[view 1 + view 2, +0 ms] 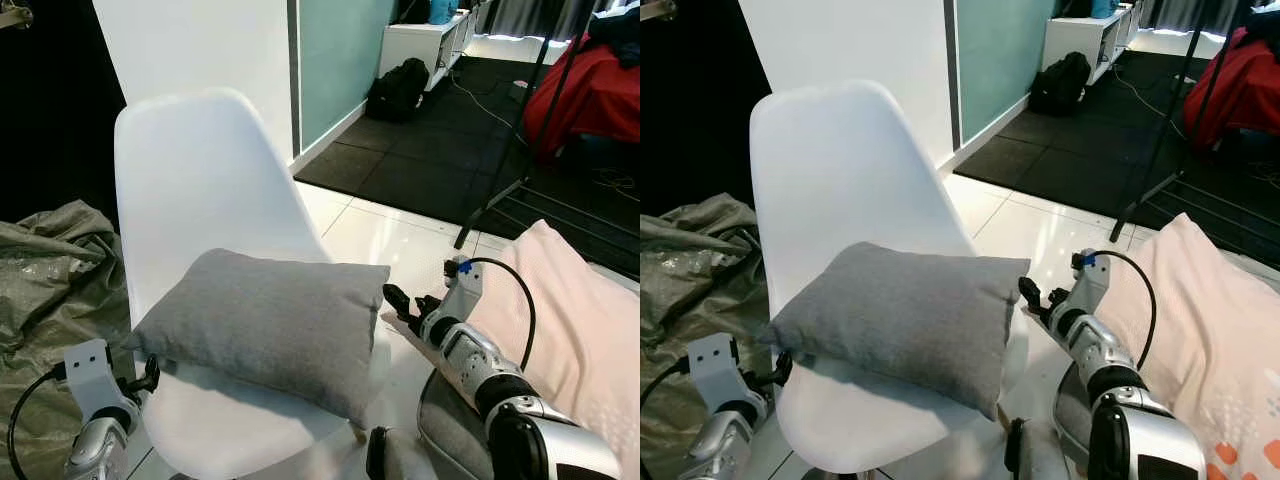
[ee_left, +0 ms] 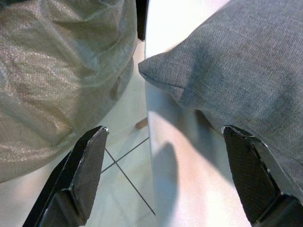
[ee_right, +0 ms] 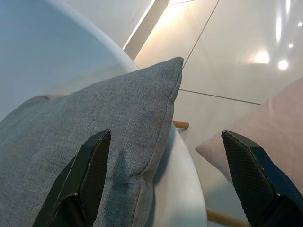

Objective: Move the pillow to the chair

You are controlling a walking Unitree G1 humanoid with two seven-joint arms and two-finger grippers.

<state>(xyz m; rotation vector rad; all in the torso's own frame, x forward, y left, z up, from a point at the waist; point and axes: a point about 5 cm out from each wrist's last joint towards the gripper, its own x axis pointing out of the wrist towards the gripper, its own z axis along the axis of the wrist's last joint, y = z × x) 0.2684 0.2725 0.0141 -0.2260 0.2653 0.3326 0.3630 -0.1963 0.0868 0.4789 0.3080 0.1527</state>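
On the white chair [image 1: 190, 190], grey pillow [image 1: 265, 325] down, step nearly done; left tool [image 2: 165, 175] and right tool [image 3: 165, 177] spread wide, empty; next, back away.

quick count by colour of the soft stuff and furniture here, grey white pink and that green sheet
grey: 1, the pillow lying on the seat
white: 1, the chair
pink: 1, the cushion beside the right hand
olive green: 1, the crumpled sheet by the left hand
total: 4
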